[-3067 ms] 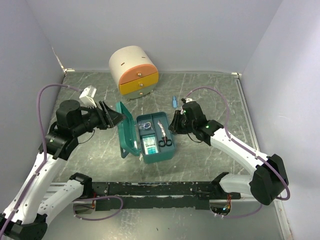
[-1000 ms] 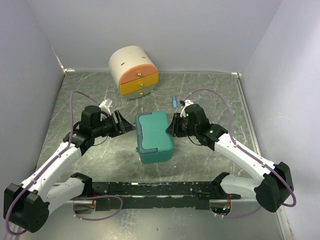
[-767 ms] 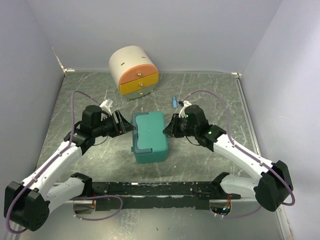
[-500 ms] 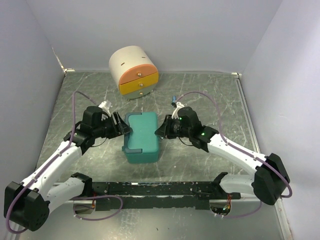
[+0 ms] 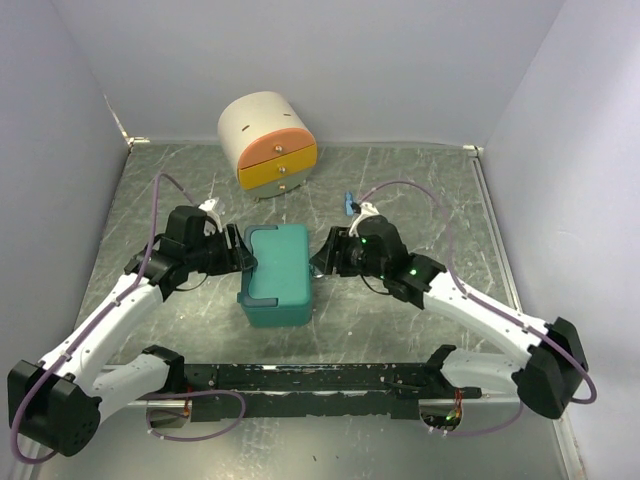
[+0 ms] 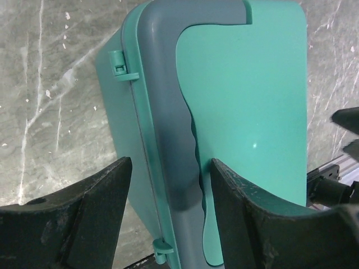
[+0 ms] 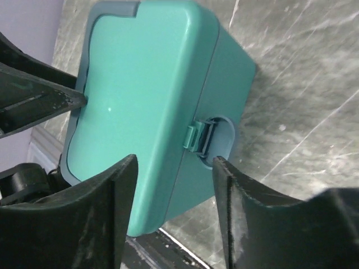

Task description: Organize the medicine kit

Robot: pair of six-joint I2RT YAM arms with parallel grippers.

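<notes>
The left end effector (image 5: 243, 255) and right end effector (image 5: 322, 262), both spread, flank the closed medicine kit (image 5: 277, 275), probably to steady it.

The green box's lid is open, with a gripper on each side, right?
No, the lid of the medicine kit is shut, as the top external view shows. The left gripper and right gripper do sit on either side.

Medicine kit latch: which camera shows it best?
Right wrist. The latch faces that camera, sharp and unobstructed, on the side wall. Left wrist shows only the lid, grey handle and hinges. Top external shows the closed medicine kit, with the latch too small to tell.
</notes>
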